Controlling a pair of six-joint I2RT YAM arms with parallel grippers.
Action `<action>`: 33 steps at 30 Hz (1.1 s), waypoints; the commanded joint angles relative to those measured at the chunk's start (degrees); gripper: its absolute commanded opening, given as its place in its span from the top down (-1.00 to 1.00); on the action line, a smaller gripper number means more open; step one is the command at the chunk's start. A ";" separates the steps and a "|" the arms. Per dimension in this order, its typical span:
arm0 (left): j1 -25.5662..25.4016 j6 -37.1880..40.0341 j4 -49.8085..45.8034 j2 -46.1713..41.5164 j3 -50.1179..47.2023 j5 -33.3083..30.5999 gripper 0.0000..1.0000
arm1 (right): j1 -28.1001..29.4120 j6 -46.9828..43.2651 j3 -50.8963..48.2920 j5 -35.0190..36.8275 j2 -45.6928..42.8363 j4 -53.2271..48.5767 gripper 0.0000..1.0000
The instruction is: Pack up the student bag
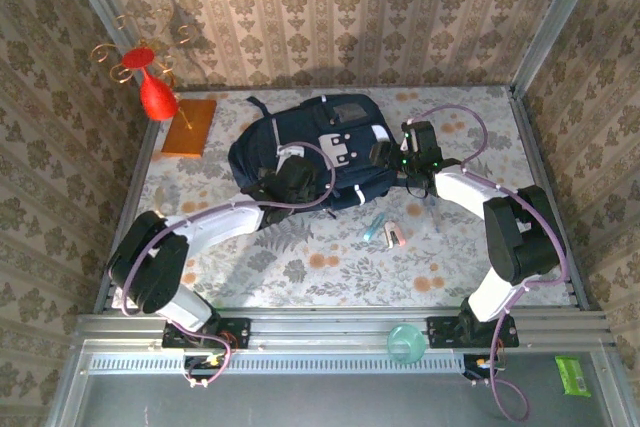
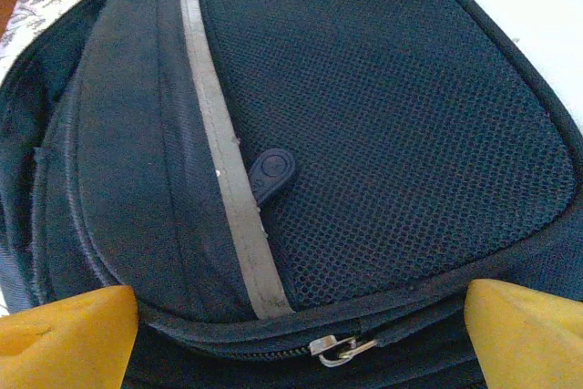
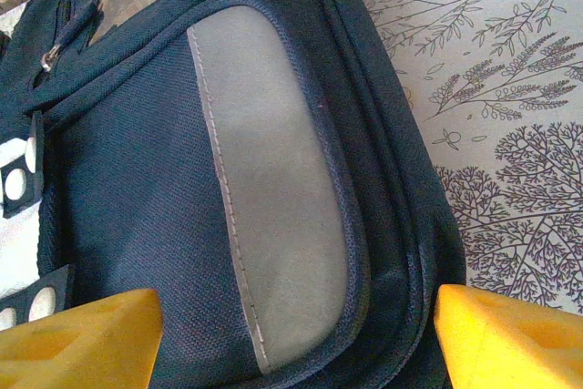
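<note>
The student bag (image 1: 320, 142), dark navy with a grey-white front patch, lies flat in the middle of the table. My left gripper (image 1: 283, 183) hovers over its near-left side. In the left wrist view its yellow fingertips (image 2: 66, 336) stand wide apart over a mesh pocket (image 2: 401, 134), a pale stripe (image 2: 228, 179) and a metal zipper pull (image 2: 342, 349). My right gripper (image 1: 403, 154) is at the bag's right edge. Its yellow fingers (image 3: 84, 342) are spread either side of a grey panel (image 3: 273, 198) and the bag's seam. Neither gripper grips anything.
A wooden board (image 1: 190, 127) and a red ornament with copper coils (image 1: 155, 95) sit at the back left. A teal pen (image 1: 375, 228) and a small pink-white item (image 1: 395, 236) lie on the floral cloth (image 1: 330, 267) near the bag. A teal cup (image 1: 403, 343) rests on the front rail.
</note>
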 commanded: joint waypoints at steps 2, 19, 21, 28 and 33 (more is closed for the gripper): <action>0.73 1.41 1.20 2.24 1.32 1.13 -0.85 | -0.33 -0.95 -1.06 -1.40 -1.05 -0.50 -0.59; 0.31 -0.79 4.27 -3.21 -4.08 6.35 -0.74 | 3.02 -5.12 -0.67 -0.10 -8.34 -4.16 -0.55; 0.62 -0.94 4.52 -3.11 -4.28 6.27 -0.74 | 4.87 -5.17 -0.41 0.56 -8.48 -4.71 -0.52; 1.10 -1.35 4.69 -2.76 -4.48 7.17 -0.74 | 11.26 -11.71 8.47 8.87 -3.05 -12.93 -0.50; 1.83 -3.23 5.51 -2.25 -4.21 10.08 -0.73 | 12.59 -11.02 14.17 8.28 5.11 -13.11 -0.50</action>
